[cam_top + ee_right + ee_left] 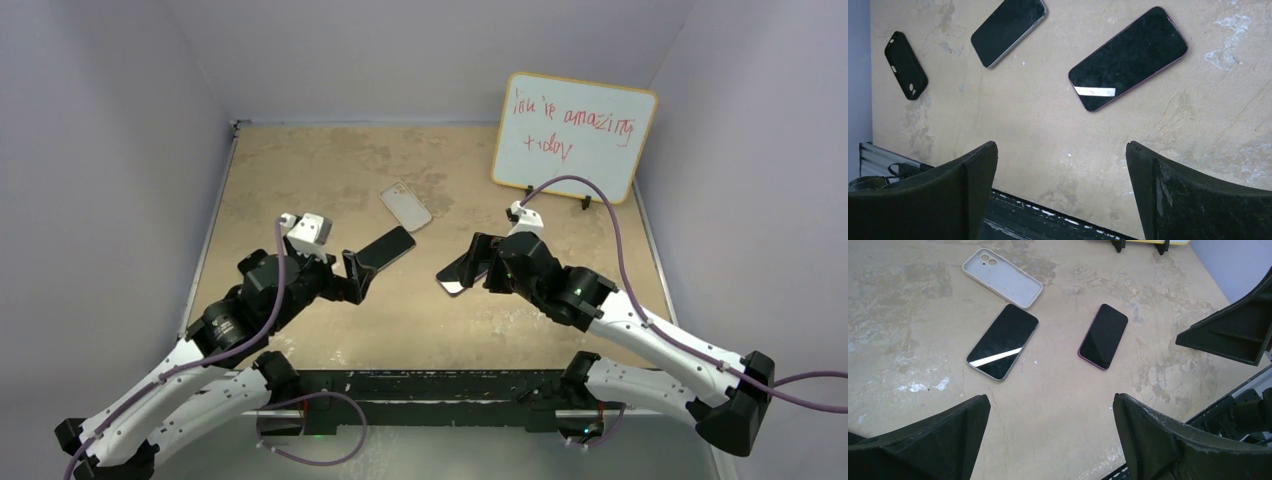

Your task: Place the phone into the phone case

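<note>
Left gripper (1050, 405) hovers open and empty; the phone (1003, 341) lies flat just ahead, the case (1002, 277) just beyond it. Right gripper (1062, 150), also open, faces a pink phone (1128, 58). Pickup seems not yet begun; next likely needs lowering to pinch the phone's long edges.

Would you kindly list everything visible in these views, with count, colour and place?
phone case: 1, off-white, mid-table, farthest from the arms.
silver-edged phone: 1, black screen, just nearer than the case.
purple-edged phone: 1, black screen, right of the other phone.
black case-like item: 1, table's left side, seen only by the right wrist camera.
whiteboard: 1, yellow frame, red writing, far right.
table: 1, tan, worn.
left gripper: 1, black, open, empty.
right gripper: 1, black, open, empty.
</note>
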`<state>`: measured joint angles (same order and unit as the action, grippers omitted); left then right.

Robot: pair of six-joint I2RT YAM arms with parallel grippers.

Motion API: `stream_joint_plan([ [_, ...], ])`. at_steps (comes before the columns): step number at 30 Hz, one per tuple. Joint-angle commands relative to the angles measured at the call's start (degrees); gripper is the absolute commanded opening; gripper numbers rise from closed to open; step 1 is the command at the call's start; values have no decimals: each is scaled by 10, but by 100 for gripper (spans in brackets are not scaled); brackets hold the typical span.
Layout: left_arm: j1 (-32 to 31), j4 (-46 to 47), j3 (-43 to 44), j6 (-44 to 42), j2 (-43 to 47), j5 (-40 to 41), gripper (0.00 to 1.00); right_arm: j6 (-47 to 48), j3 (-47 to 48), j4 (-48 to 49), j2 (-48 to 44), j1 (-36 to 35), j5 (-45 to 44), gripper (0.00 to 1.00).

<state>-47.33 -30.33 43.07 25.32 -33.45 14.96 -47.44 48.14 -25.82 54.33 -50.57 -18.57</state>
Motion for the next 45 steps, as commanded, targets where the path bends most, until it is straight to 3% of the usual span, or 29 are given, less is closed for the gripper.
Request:
stream_joint_plan([
  [1, -2, -6, 25, -8, 11, 13, 99, -19, 16, -2, 1, -1, -30, 99],
  [10, -2, -32, 28, -11, 30, 37, 99, -101, 26, -39, 38, -1, -85, 99],
  [17, -2, -40, 26, -9, 48, 58, 99, -269, 74, -142, 122, -1, -146, 97],
  [21, -1, -47, 25, -4, 58, 67, 99, -335, 87, -147, 178, 1, -161, 95],
  [30, -1, -50, 24, -3, 72, 72, 99, -397, 153, -160, 318, 9, -168, 97],
  [36, -2, -54, 26, -1, 75, 77, 99, -417, 214, -190, 413, 61, -101, 95],
  [45, -2, -54, 24, 1, 88, 82, 98, -433, 271, -237, 510, 105, -84, 96],
])
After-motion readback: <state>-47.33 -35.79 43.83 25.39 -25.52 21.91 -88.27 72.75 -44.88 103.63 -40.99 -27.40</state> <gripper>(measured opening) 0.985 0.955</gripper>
